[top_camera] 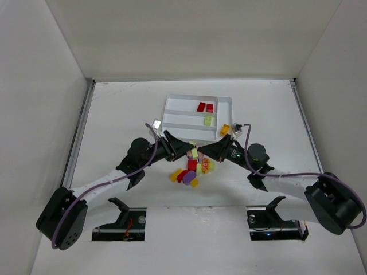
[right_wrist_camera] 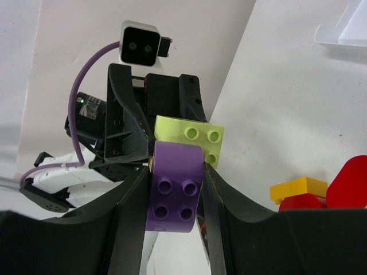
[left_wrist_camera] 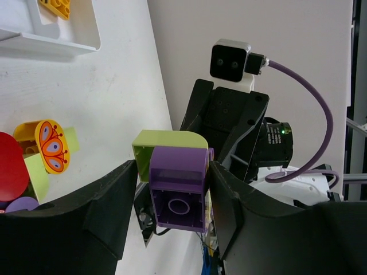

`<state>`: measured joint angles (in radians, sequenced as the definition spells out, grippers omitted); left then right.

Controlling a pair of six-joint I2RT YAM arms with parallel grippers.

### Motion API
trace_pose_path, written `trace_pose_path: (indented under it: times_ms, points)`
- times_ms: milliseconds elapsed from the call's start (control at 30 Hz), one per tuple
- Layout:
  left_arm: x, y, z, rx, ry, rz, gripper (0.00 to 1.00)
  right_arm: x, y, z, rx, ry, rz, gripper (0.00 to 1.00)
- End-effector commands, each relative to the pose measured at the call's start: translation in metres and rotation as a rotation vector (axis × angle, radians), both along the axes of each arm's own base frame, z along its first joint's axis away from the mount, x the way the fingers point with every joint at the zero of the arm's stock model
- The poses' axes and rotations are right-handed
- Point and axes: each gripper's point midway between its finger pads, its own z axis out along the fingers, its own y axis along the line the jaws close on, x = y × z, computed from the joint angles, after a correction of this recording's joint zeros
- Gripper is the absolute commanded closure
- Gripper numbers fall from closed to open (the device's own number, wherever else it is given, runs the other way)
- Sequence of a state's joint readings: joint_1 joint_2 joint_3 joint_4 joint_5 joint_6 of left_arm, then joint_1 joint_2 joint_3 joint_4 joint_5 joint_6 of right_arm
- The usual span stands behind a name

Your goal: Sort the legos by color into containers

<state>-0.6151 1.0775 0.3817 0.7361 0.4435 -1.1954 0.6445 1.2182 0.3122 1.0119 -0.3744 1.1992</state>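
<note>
grip not yet shared: left pincer is part open around, and right pincer clenches, one small purple plastic brick joined to a lime-yellow brick.

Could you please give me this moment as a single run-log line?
left claw: part open around purple brick | right claw: shut on purple brick | lime brick: against purple brick | pile: unsorted

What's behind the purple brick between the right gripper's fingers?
A lime brick, three studs showing, sticks out behind the purple brick; beyond it, the left arm's wrist camera. The purple brick hides the lime one's lower part and any joint.
</note>
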Motion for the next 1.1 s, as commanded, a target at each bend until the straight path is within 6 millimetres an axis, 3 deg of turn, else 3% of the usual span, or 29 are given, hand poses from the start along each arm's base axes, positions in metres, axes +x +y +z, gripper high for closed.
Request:
trace_pose_path:
  times_ms: [0, 300, 600, 733, 867, 1067]
  points:
    - [-0.01, -0.007, 0.022, -0.043, -0.091, -0.051, 0.52, 0.011, -0.002, 0.021, 0.052, -0.049, -0.038, 0.59]
    - [-0.015, -0.012, 0.026, -0.047, -0.102, -0.071, 0.55, 0.019, 0.0, 0.016, 0.057, -0.011, -0.048, 0.58]
    - [-0.017, -0.015, 0.028, -0.049, -0.104, -0.08, 0.45, 0.021, 0.001, 0.015, 0.07, 0.007, -0.047, 0.58]
    - [-0.018, -0.015, 0.031, -0.056, -0.113, -0.081, 0.47, 0.024, 0.001, 0.012, 0.074, 0.021, -0.052, 0.58]
    - [-0.018, -0.015, 0.03, -0.054, -0.116, -0.077, 0.55, 0.025, 0.001, 0.012, 0.081, 0.024, -0.052, 0.58]
    - [-0.017, -0.013, 0.031, -0.055, -0.125, -0.063, 0.77, 0.027, -0.003, 0.003, 0.071, 0.038, -0.067, 0.58]
